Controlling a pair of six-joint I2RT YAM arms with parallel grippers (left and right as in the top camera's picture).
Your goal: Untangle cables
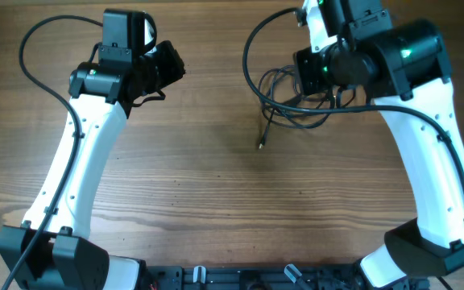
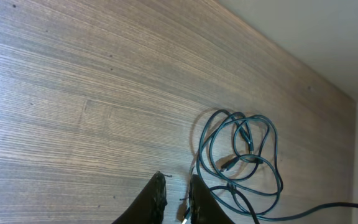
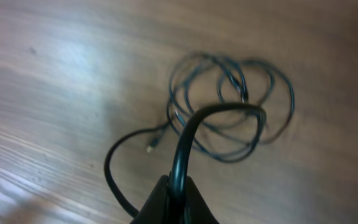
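Jaws of the right gripper [image 3: 178, 190] are pressed together on a black cord [image 3: 182, 146], which rises from the pinch, arches over to the right and bends down toward the heap. A second stretch of it sweeps out low to the left in a wide bow. Near that bow a thin strand ends in a small pale plug [image 3: 150, 148], lying free on the wooden tabletop [image 3: 55, 74]. Farther on lie the cables [image 3: 229, 134]: thin, dark, almost blue-black cords in several loose, roughly round loops that overlap and cross one another many times, flat on the wood. This view is blurred, so single strands cannot be followed.

From the overhead camera the heap sits just right of the middle of the tabletop, under and just beside the right gripper, with one straight tail reaching toward the middle. The left gripper [image 2: 176, 193] hangs well apart on the far left, jaws slightly spread with nothing between them. In its wrist view the loops lie beyond its fingertips [image 2: 157, 193], to the right
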